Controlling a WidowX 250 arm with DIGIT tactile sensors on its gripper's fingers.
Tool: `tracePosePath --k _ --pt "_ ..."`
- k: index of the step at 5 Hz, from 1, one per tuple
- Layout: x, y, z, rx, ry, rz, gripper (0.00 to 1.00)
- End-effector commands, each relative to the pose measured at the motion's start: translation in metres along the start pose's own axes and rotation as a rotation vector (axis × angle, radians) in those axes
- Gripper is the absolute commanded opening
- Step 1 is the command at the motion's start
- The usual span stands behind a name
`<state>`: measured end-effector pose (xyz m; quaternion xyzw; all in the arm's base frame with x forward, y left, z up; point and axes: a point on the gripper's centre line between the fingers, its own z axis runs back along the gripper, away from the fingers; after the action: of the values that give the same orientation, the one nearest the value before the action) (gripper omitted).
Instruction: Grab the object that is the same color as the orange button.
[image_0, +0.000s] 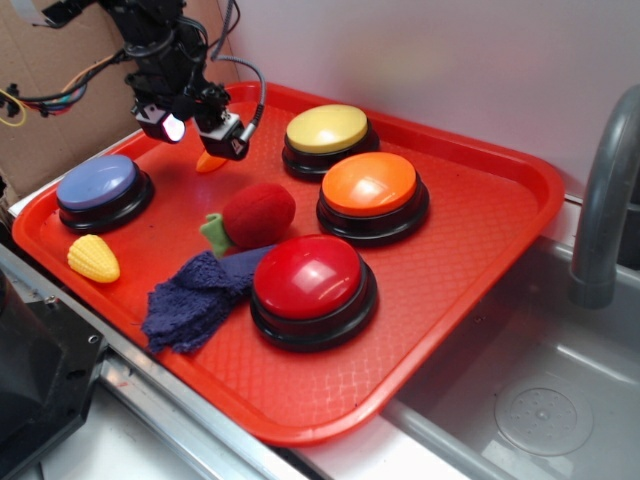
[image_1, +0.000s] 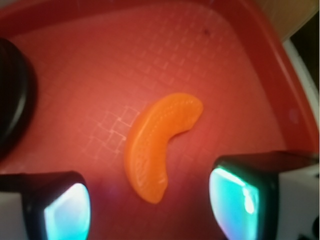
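The small curved orange toy lies flat on the red tray, its pointed end toward my jaws. In the exterior view only its tip shows under my gripper, at the tray's back left. My gripper is open just above the toy, with a finger on either side of its lower end, touching nothing. The orange button, a glossy dome on a black base, sits to the right in the middle of the tray.
On the red tray stand a yellow button, a red button and a blue button. A red plush strawberry, a blue cloth and a yellow toy corn lie among them. A sink and grey faucet are at right.
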<state>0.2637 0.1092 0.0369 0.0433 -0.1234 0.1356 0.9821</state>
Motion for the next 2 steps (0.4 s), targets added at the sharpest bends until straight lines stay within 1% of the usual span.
tracePosePath --k 1,2 --pt "0.0213 0.0104 -0.0076 0.015 -0.034 0.003 1.0" --pt "0.021 0.0107 -0.0067 0.012 -0.036 0.011 1.0"
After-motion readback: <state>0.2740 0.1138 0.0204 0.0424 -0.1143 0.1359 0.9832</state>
